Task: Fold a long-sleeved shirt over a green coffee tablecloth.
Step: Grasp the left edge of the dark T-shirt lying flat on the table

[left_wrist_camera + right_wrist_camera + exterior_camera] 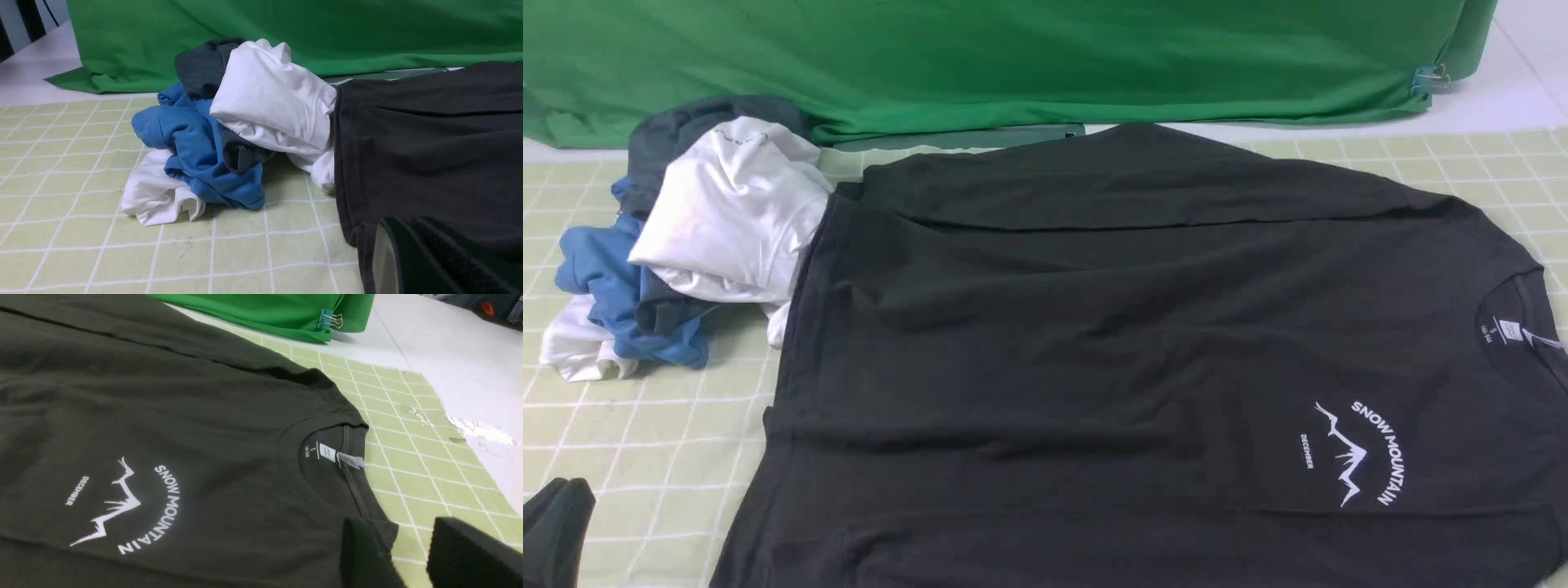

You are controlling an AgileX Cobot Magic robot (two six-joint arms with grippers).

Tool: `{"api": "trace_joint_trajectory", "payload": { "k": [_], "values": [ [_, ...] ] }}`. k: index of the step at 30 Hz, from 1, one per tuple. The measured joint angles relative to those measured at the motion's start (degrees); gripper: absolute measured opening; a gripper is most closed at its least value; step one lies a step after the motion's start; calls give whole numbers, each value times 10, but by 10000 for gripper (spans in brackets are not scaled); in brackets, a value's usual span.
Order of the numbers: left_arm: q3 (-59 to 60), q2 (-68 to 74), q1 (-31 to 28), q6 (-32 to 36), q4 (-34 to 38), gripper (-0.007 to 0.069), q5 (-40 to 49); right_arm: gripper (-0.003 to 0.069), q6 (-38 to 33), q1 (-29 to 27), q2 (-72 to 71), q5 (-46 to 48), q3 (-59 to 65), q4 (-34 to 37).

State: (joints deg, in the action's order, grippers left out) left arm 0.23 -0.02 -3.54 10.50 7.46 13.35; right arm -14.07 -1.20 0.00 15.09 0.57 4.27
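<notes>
Sprawling limp on the green coffee tablecloth (645,425), the long-sleeved shirt (1094,327) probably suits shoulder grips; right gripper (412,559) spread, left gripper (560,523) closed.

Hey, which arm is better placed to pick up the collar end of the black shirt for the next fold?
Likely right. The right gripper is open beside the collar of the long-sleeved shirt, at its shoulder edge. The left gripper is shut, off at the hem end, far from the collar.

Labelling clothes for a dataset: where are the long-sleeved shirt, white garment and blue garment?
long-sleeved shirt (1094,343), front view, mid-body.
white garment (727,212), front view, upper bulge.
blue garment (192,139), left wrist view, central fold.
</notes>
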Motion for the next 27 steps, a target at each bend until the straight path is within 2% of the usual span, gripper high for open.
{"api": "trace_joint_trajectory", "payload": {
  "k": [18, 23, 27],
  "values": [
    [0, 0, 0, 0, 0, 17, 0, 240, 0, 0, 0, 0, 0, 0],
    [0, 0, 0, -1, -34, 17, -27, 240, 0, 0, 0, 0, 0, 0],
    [0, 0, 0, -30, 36, 17, -91, 240, 0, 0, 0, 0, 0, 0]
  ]
}}
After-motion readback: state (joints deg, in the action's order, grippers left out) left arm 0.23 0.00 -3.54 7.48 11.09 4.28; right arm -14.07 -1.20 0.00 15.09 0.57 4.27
